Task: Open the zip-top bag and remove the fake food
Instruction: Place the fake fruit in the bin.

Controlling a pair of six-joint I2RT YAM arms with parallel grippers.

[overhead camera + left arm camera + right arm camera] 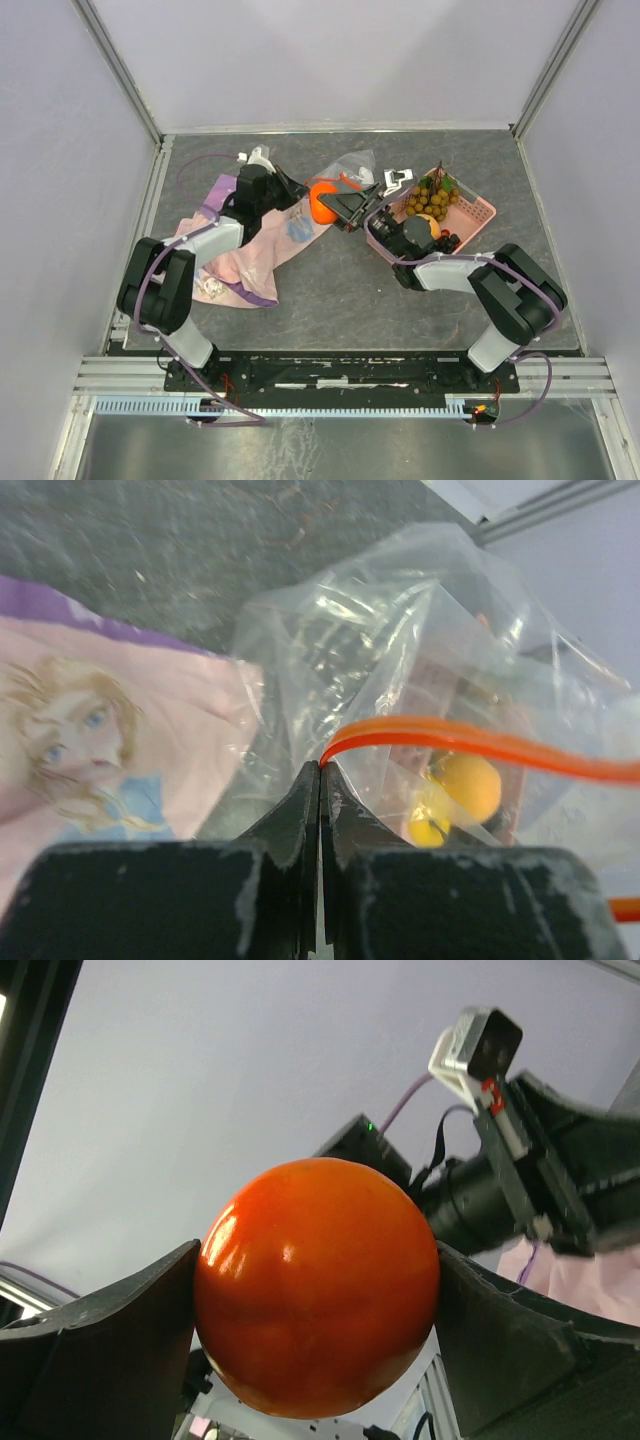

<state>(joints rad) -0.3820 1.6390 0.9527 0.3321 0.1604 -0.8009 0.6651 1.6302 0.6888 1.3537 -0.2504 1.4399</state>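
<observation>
I have the left gripper [320, 780] pinched shut on the bag's [400, 630] zip strip [480, 742], right gripper [318, 1250] spread wide, gripping an orange [318, 1300]; grapes [432, 197] lie in the basket [478, 212].

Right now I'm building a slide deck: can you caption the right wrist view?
Right pincer clamping a glossy orange fake fruit, with the left arm behind it.

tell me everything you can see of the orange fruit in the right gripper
The orange fruit is a smooth, glossy orange-red ball, plastic by its shine, with pale highlights at upper left and no stem or leaf showing. It sits whole between the right gripper's two dark fingers, which press on its sides with the jaws spread wide. No plastic covers it. In the top view it is close beside the clear zip-top bag. It is off the table.
</observation>
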